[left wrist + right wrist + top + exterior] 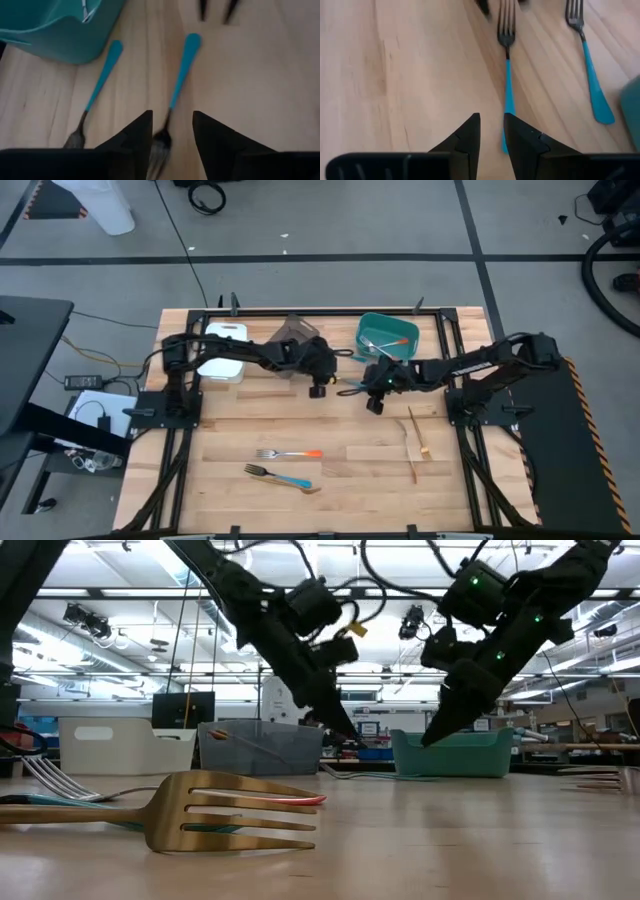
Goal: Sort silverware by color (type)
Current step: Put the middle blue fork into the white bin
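Note:
Two blue-handled forks (182,65) (100,75) lie side by side on the table near the teal bin (388,335). My left gripper (318,387) (172,137) is open and low, with its fingers on either side of the tine end (161,142) of one fork. My right gripper (375,402) (491,135) faces it from the handle end of that fork (508,90). It is open by a narrow gap, and the handle tip lies beside one finger. An orange-handled fork (290,453) and a blue-handled one (282,477) lie nearer the near edge. Gold-coloured metal utensils (415,435) lie to the right.
A white bin (222,350) and a grey-brown bin (295,330) stand along the far edge, left of the teal bin, which holds some utensils. The two grippers' fingertips are close together over the table's middle. Bare wood lies between them and the near forks.

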Available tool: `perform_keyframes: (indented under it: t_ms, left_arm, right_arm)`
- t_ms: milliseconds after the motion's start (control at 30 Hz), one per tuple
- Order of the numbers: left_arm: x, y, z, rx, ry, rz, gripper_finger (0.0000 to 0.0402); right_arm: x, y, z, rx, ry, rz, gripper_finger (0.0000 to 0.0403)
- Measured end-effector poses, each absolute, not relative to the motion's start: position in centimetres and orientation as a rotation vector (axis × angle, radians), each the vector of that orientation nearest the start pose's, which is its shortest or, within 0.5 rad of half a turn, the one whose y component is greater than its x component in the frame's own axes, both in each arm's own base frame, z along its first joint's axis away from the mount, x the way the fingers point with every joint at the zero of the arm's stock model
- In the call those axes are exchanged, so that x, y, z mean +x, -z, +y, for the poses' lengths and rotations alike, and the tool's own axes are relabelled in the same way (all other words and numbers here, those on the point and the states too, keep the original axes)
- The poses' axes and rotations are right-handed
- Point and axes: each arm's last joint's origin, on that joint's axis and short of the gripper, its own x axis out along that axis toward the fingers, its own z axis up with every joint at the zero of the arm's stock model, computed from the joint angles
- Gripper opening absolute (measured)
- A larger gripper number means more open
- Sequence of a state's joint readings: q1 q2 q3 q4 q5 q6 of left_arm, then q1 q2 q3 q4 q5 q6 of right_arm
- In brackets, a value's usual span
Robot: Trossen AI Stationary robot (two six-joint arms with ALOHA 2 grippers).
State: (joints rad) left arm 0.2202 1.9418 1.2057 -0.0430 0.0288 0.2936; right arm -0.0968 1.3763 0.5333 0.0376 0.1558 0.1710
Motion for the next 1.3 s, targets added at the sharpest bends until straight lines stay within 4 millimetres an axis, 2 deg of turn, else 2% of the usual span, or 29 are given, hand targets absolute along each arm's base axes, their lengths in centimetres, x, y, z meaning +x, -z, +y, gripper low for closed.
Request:
perform_keyframes:
  t_ms: [200,500,700,867,1033,1300]
  left_arm:
    - [40.1,-14.1,9.6,0.105,-0.056,0.813,0.0149]
    - [42.5,-13.4,10.3,0.077,-0.061,0.845,0.0149]
    - [42.5,-12.1,10.8,0.060,-0.053,0.917,0.0149]
    - [42.2,-11.8,10.8,0.088,-0.030,0.959,0.0144]
    - [42.2,-11.8,10.6,0.114,-0.005,0.972,0.0112]
    - [42.2,-11.7,10.0,0.143,0.021,0.986,0.0021]
  right_arm:
    - [24.3,-15.1,-1.4,0.145,0.312,0.771,0.0097]
    - [24.3,-15.4,0.3,0.147,0.330,0.742,0.0097]
    - [24.2,-15.4,1.1,0.153,0.321,0.738,0.0097]
    - [23.7,-15.4,1.6,0.142,0.347,0.766,0.0097]
    - [23.7,-15.7,1.9,0.138,0.359,0.744,0.0097]
    - [23.5,-15.8,2.0,0.139,0.370,0.739,0.0097]
